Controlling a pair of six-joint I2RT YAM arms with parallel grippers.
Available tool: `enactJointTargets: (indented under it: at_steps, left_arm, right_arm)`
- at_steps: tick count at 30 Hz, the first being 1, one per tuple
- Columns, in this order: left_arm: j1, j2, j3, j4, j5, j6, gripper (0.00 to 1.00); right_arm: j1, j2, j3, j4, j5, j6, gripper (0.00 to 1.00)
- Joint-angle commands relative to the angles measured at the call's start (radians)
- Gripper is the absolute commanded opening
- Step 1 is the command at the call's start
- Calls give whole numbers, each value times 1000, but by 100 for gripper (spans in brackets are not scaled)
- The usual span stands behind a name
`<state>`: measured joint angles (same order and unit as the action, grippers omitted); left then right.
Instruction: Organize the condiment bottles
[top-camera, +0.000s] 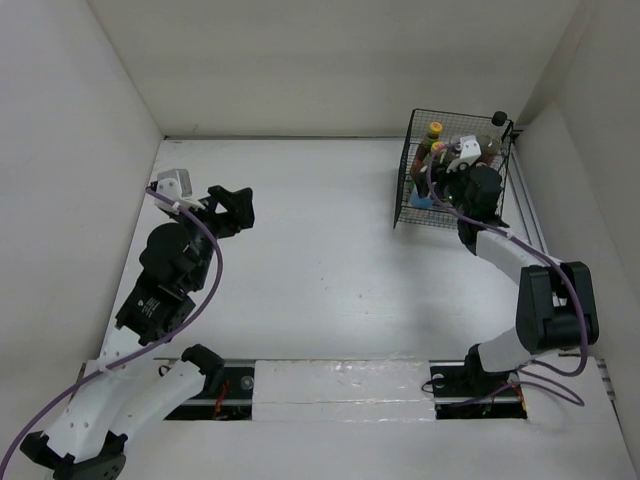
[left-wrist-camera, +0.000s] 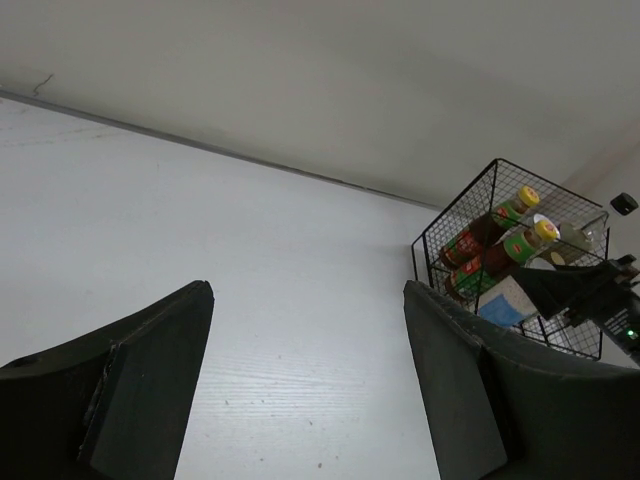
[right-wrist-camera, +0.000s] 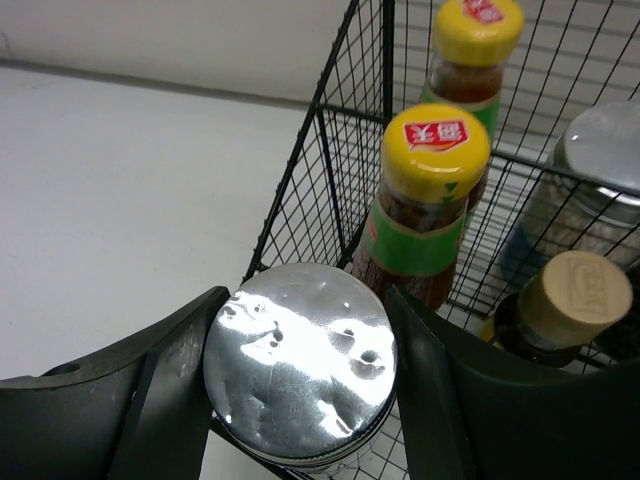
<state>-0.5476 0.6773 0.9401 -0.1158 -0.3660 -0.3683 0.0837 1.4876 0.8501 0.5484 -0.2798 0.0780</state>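
My right gripper (right-wrist-camera: 305, 305) is shut on a squat silver-lidded jar (right-wrist-camera: 300, 370) and holds it at the near left corner of the black wire basket (right-wrist-camera: 310, 170). Inside the basket stand two yellow-capped bottles with red-green labels (right-wrist-camera: 436, 160) (right-wrist-camera: 478, 30), a second silver-lidded jar (right-wrist-camera: 600, 150) and a small tan-capped bottle (right-wrist-camera: 578, 290). In the top view the right gripper (top-camera: 455, 178) is over the basket (top-camera: 405, 190) at the back right. My left gripper (top-camera: 235, 210) is open and empty over bare table at the left; its wrist view (left-wrist-camera: 305, 290) shows the basket (left-wrist-camera: 470, 210) far off.
White walls close the table on the left, back and right. The basket stands close to the back right corner. A small black-topped thing (top-camera: 499, 118) shows at the basket's far right corner.
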Motion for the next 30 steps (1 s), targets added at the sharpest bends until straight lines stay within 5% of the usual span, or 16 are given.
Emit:
enactJointTargets:
  at_steps: [1, 10, 22, 30]
  left_arm:
    - [5, -1, -1, 39, 9, 9, 73]
    - [5, -1, -1, 39, 18, 9, 73]
    - [5, -1, -1, 39, 27, 9, 73]
    - [5, -10, -1, 39, 27, 9, 75]
  right_arm:
    - [19, 6, 34, 110, 34, -20, 55]
    - [39, 45, 24, 91, 77, -30, 66]
    - [39, -44, 38, 21, 129, -21, 100]
    - [122, -257, 154, -94, 151, -44, 100]
